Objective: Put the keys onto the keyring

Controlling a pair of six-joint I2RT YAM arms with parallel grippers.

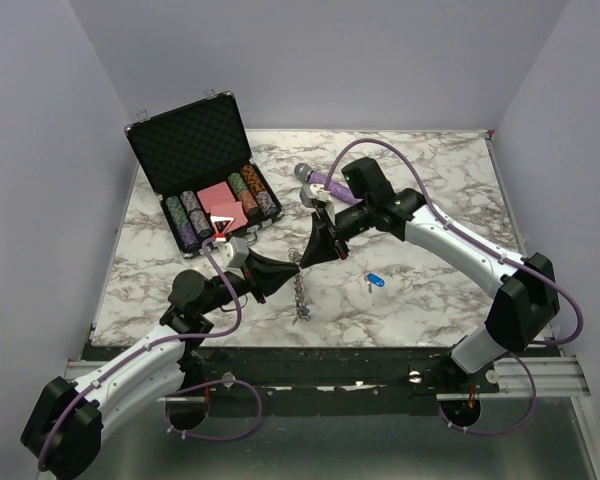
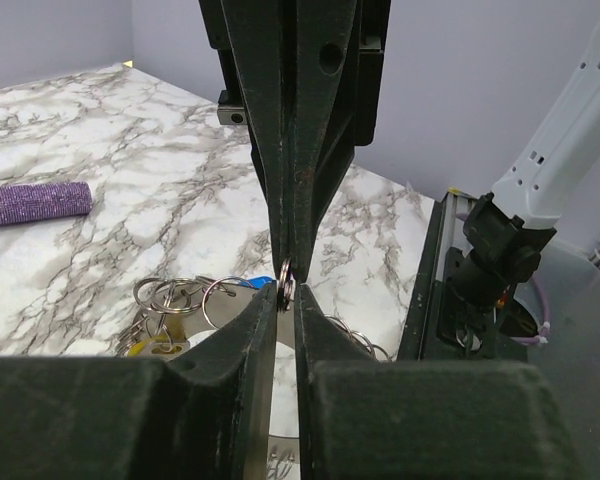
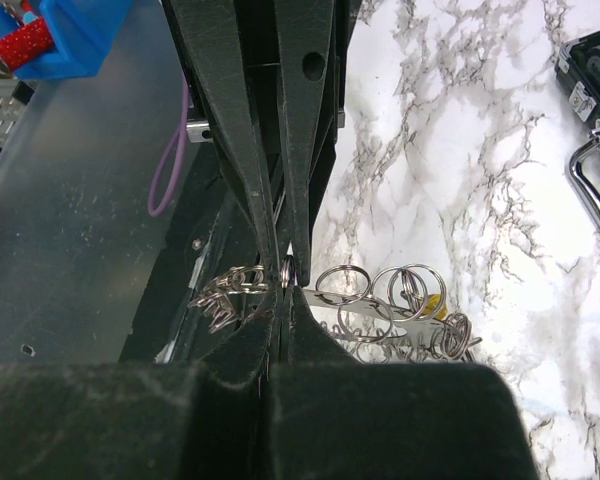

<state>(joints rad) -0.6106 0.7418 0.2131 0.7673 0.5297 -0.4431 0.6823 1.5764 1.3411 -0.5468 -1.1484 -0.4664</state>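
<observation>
Bright, even overhead light, soft shadows, wrist views' foregrounds blurred.

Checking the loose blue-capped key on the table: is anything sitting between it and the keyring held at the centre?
Nothing visible does. The blue key lies alone on the marble table, just right of the keyring, which hangs where the right hand, pinching it, meets the left hand. The purple microphone sits farther back.
</observation>
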